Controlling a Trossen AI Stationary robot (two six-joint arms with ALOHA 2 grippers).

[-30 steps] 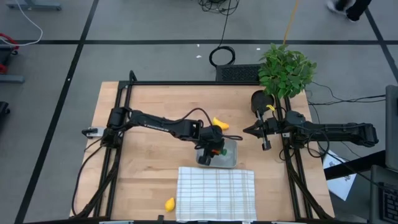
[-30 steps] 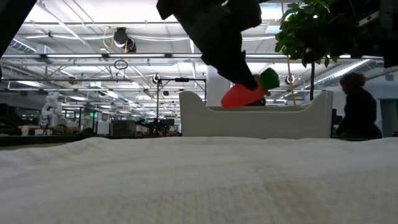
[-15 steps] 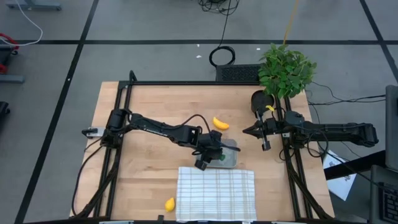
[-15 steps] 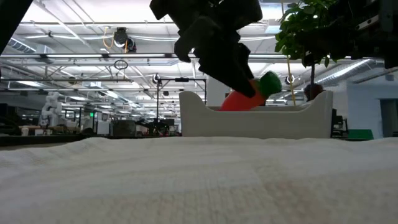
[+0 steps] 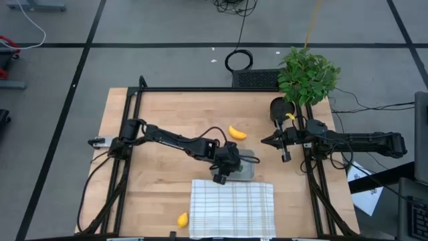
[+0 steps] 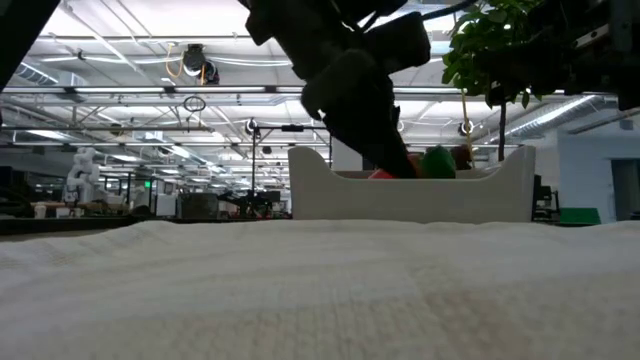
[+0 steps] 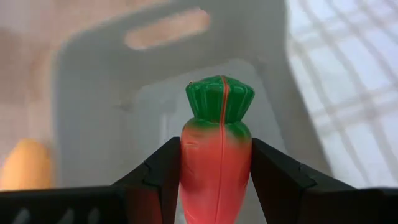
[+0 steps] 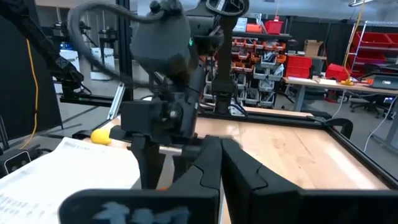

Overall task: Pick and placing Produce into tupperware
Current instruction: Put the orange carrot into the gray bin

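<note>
My left pincer lowers an orange toy carrot into the tub

My left pincer pinches the orange plastic carrot with green top inside the shallow translucent grey plastic tub; the curved yellow banana lies just beyond it, and my right pincer waits pressed together near the table's right edge

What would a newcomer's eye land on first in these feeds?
Most striking is the carrot, clamped between the left gripper's fingers and lowered into the tub at mid-table. Next, the checked cloth right in front of the tub, with a banana behind the tub and a lemon off the cloth's left corner. The right gripper waits at the table's right side, beside the plant.
</note>
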